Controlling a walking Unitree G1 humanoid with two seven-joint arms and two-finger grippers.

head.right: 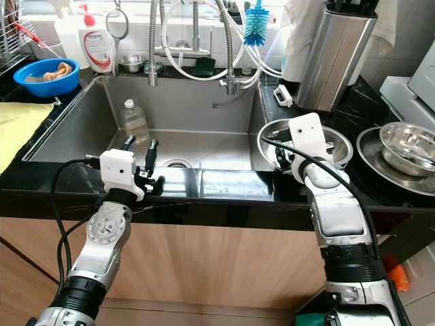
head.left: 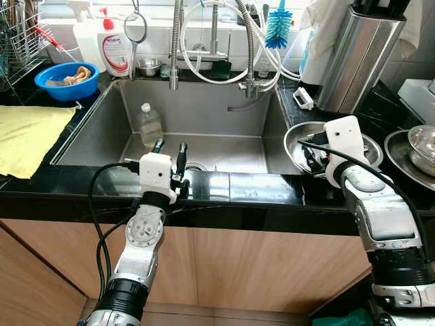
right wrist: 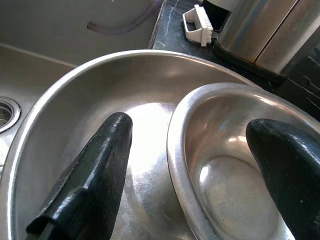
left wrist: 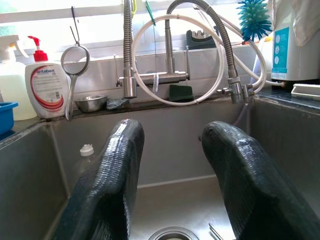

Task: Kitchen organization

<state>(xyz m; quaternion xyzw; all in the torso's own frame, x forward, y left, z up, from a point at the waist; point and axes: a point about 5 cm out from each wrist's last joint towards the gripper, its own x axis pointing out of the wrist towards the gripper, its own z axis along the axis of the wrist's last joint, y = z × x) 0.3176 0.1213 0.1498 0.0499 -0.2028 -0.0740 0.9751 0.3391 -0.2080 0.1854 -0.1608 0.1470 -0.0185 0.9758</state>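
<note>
My left gripper (head.left: 170, 153) hangs open over the front edge of the steel sink (head.left: 204, 109), with nothing between its fingers (left wrist: 120, 165). A clear plastic bottle (head.left: 148, 125) lies in the sink's left half, ahead of that gripper. On the black counter right of the sink stands a large steel bowl (right wrist: 75, 100) with a smaller steel bowl (right wrist: 225, 170) nested inside. My right gripper (right wrist: 192, 132) is open and low over them. One finger is in the large bowl and the other in the small one, astride the small bowl's rim.
A blue bowl (head.left: 66, 80) and a yellow cloth (head.left: 27, 136) lie on the left counter beside a dish rack (head.left: 17, 34). Soap bottles (head.left: 115, 44), the faucet hoses (head.left: 214, 41) and a blue brush (head.left: 279, 27) line the back. A steel canister (head.left: 353, 58) and more steel bowls (head.left: 421, 146) stand right.
</note>
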